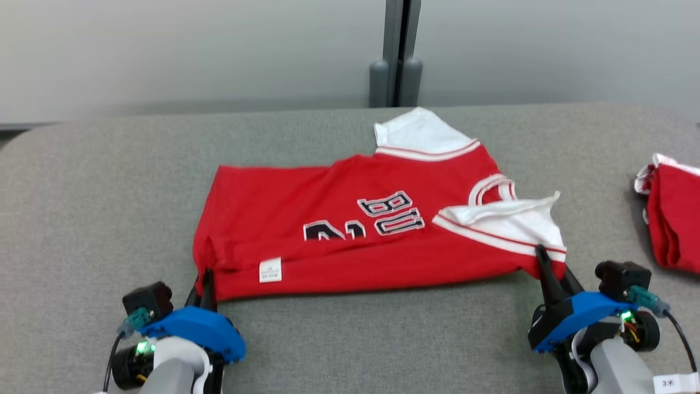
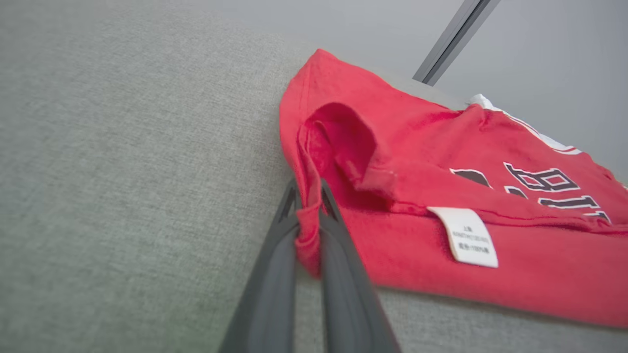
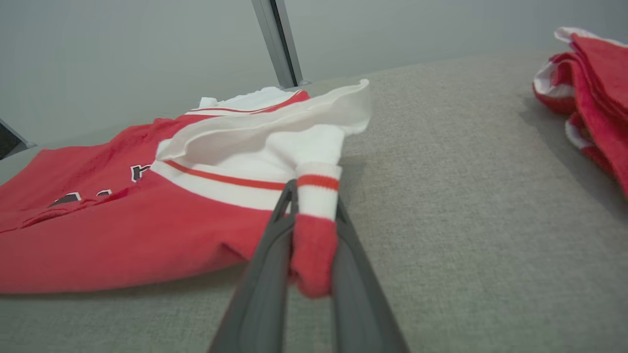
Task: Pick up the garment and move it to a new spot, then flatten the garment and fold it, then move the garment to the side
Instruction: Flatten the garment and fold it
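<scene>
Red with white sleeves, the garment (image 1: 350,241) is lying flat across the grey tabletop (image 1: 82,191), stretching between the two grippers. The jaws of the left gripper (image 1: 208,279) are pinching its near hem corner; those of the right gripper (image 1: 542,257) are pinching fabric beside the near sleeve.

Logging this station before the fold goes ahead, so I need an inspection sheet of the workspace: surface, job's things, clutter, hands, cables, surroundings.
surface: grey fabric surface, no stains seen.
job's things: red jersey spread sideways, white sleeves to the right, care label showing.
clutter: folded red-and-white garment at the right edge.
hands: left hand shut on the jersey's near left corner; right hand shut on its near right corner.
cables: right wrist cable and left wrist cable, both off the cloth.
surroundings: pale wall, grey post behind.
</scene>
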Tool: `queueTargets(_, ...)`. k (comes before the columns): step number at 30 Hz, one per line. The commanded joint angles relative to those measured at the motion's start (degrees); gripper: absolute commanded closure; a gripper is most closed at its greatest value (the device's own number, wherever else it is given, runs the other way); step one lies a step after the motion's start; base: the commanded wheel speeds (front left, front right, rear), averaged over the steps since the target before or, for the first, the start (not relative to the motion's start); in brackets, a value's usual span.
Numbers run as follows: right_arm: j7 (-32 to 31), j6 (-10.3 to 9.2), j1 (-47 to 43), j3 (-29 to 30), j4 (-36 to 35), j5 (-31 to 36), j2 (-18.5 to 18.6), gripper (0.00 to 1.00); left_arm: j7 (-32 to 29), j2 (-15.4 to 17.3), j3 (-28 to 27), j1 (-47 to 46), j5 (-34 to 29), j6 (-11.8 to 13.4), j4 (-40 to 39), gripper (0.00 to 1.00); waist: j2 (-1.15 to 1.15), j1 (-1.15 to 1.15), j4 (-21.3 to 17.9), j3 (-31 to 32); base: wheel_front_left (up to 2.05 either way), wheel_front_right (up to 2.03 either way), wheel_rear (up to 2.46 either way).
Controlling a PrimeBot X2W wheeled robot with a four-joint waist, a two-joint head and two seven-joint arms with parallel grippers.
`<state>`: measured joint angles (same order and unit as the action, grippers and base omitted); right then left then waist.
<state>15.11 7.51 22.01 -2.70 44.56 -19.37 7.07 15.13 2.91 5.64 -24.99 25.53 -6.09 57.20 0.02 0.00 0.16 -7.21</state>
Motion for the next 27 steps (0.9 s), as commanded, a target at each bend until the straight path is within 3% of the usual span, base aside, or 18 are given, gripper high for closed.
queueTargets(1, 0.0, -0.04, -1.19, -0.31, 0.54, -0.57, -0.1, 1.0, -0.02, 0.21, -0.65, 1.66, -0.29, -0.29, -0.44, 1.0, -0.02, 0.0, -0.88, 2.28, 0.0, 0.0, 0.0)
queueTargets(8, 0.0, -0.03, -7.45, -2.49, 0.81, -3.28, -0.62, 1.0, -0.01, 0.08, -1.27, 10.06, 0.52, -1.06, -2.77, 1.0, -0.02, 0.0, -1.27, 7.95, 0.0, 0.0, 0.0)
queueTargets(20, 0.0, -0.03, -15.11, -2.35, -0.37, -4.77, 0.48, 1.0, 0.0, 0.08, -0.07, 19.4, 1.66, -0.57, -7.16, 1.0, -0.02, 0.0, -0.83, 8.56, 0.0, 0.0, 0.0)
queueTargets(21, 0.0, -0.03, -14.88, -2.04, -0.35, -4.28, 0.58, 0.83, -0.01, 0.04, 0.06, 19.45, 1.71, -0.29, -7.5, 1.0, -0.02, 0.0, -0.76, 8.42, 0.0, 0.0, 0.0)
queueTargets(22, 0.0, -0.03, -14.54, -1.62, -0.44, -3.83, 0.6, 0.57, -0.01, 0.06, 0.18, 19.34, 1.88, -0.01, -8.02, 0.82, -0.02, 0.0, -0.68, 8.25, 0.0, 0.0, 0.0)
queueTargets(23, 0.0, -0.03, -14.17, -1.31, -0.4, -3.42, 0.39, 0.0, -0.01, 0.06, 0.52, 19.05, 1.57, 0.26, -8.76, 0.33, -0.02, 0.0, -0.59, 8.02, 0.0, 0.0, 0.0)
queueTargets(24, 0.01, -0.03, -13.62, -0.75, -0.74, -2.93, 0.24, 0.0, -0.01, 0.05, 0.9, 18.82, 1.58, 0.55, -9.2, 0.04, -0.02, 0.0, -0.51, 7.81, 0.0, 0.0, 0.0)
queueTargets(27, 0.0, -0.02, -12.47, 0.89, -2.02, -1.3, -0.23, 0.0, -0.01, 0.04, 1.36, 17.89, 1.11, 1.6, -11.88, 0.0, -0.02, 0.0, -0.22, 7.31, 0.0, 0.0, 0.0)
